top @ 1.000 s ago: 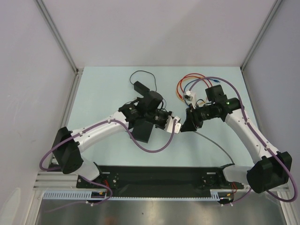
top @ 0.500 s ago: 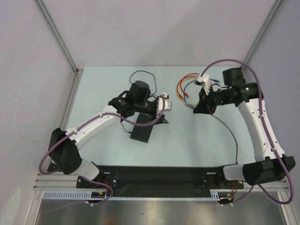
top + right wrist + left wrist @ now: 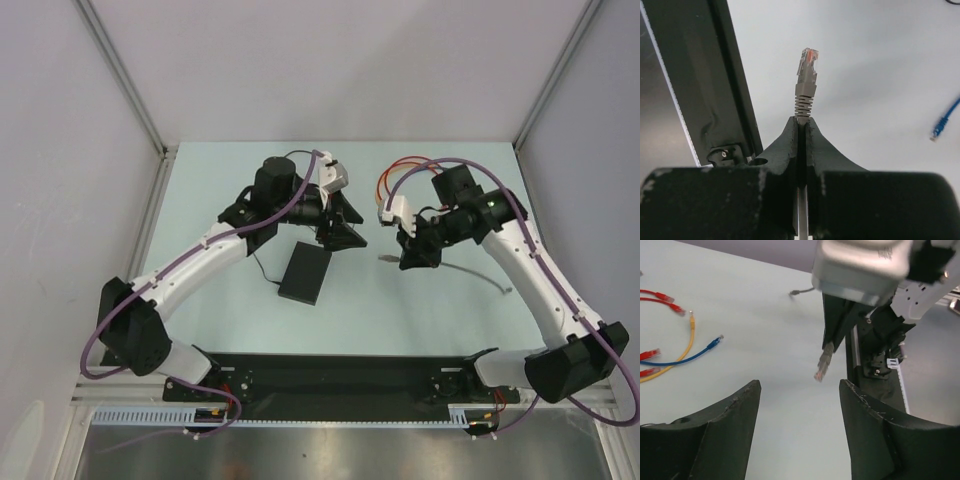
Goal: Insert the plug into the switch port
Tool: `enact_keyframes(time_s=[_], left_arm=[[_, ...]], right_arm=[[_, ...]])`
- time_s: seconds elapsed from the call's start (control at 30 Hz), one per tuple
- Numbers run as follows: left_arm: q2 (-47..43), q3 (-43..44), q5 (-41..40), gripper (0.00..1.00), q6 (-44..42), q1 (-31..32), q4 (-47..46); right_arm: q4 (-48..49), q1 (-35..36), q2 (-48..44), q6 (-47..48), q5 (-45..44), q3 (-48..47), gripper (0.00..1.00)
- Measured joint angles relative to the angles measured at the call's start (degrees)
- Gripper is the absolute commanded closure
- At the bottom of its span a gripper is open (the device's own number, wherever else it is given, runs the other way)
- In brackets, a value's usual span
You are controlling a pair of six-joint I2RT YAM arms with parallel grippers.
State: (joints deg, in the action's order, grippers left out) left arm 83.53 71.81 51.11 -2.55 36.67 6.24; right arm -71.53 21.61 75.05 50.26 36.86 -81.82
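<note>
While plug (image 3: 806,75) hangs off the tabletop: task not done; nothing seated in the switch port yet.
Done so far: plug is up & in R gripper (image 3: 801,131).
R gripper state: jaws pinched tight on the grey boot just behind the connector; clip end sticks out past the fingertips.
Left to do, by my read: aim plug at the port edge of the black box (image 3: 305,273), line up, push in.
L gripper (image 3: 345,232): jaws wide apart, holding nothing; hovers just past the box's far-R corner, facing the plug.
Box: flat on tabletop, abt mid-depth, a bit L of centre.
Port: too small to make out from above; can't tell which narrow edge has it.
Plug vs box: off the box's R side, apart, bare tabletop between.
Grey cable (image 3: 475,272): trails from R gripper toward the tabletop's R edge.
Patch cables (image 3: 660,295): red/yellow/blue, loose nr the far edge, not in play.
</note>
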Motion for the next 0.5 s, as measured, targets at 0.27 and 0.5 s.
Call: enact_keyframes(time_s=[0.27,0.5], left_arm=[[2.8,-1.68,6.14,0.38,8.48,-0.02,-7.06],[2.86,-3.61,10.84,0.47,13.11,0.0,-10.6]], right_arm=[[4.94,2.71,-3.43,-4.55,3.56,2.16,1.0],[7.87,2.71,-4.26,-7.74,7.19,3.3,1.0]])
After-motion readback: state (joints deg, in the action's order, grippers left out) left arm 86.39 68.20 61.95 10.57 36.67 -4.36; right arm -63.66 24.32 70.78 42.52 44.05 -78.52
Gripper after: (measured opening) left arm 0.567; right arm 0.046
